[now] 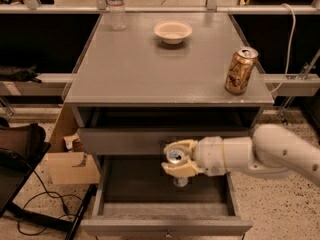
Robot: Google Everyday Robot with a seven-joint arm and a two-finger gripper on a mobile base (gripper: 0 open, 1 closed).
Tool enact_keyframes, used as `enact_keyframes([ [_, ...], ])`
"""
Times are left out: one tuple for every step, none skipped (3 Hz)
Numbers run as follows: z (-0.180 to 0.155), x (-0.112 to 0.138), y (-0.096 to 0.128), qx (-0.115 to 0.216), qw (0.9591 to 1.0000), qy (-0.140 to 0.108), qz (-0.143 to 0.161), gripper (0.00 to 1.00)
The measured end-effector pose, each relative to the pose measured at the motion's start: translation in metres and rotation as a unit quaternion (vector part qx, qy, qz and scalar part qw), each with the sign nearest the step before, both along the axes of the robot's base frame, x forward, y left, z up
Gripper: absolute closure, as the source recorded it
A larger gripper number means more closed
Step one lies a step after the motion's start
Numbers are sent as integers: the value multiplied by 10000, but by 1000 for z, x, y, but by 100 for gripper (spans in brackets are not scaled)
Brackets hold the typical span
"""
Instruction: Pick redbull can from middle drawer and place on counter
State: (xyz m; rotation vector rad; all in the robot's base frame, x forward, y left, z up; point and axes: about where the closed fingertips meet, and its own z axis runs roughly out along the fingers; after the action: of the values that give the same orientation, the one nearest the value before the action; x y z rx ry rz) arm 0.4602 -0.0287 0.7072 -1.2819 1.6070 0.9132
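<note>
My gripper (178, 157) reaches in from the right and is shut on the redbull can (176, 156), whose silver top shows between the cream fingers (181, 170). The can hangs above the dark floor of the open middle drawer (150, 204), in front of the closed top drawer's face. The grey counter (150, 69) lies above and behind the gripper.
On the counter stand a gold-orange can (240, 70) near the right edge, a cream bowl (172, 32) at the back and a clear water bottle (116, 6) at the back left. A cardboard box (70, 159) and cables lie on the floor to the left.
</note>
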Motion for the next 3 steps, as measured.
enact_keyframes([
  [84,8,0,-204,9995,-208,-87,100],
  [147,31,19,-393,9980,-449,-201,100],
  [189,67,39,-385,9969,-575,-365,100],
])
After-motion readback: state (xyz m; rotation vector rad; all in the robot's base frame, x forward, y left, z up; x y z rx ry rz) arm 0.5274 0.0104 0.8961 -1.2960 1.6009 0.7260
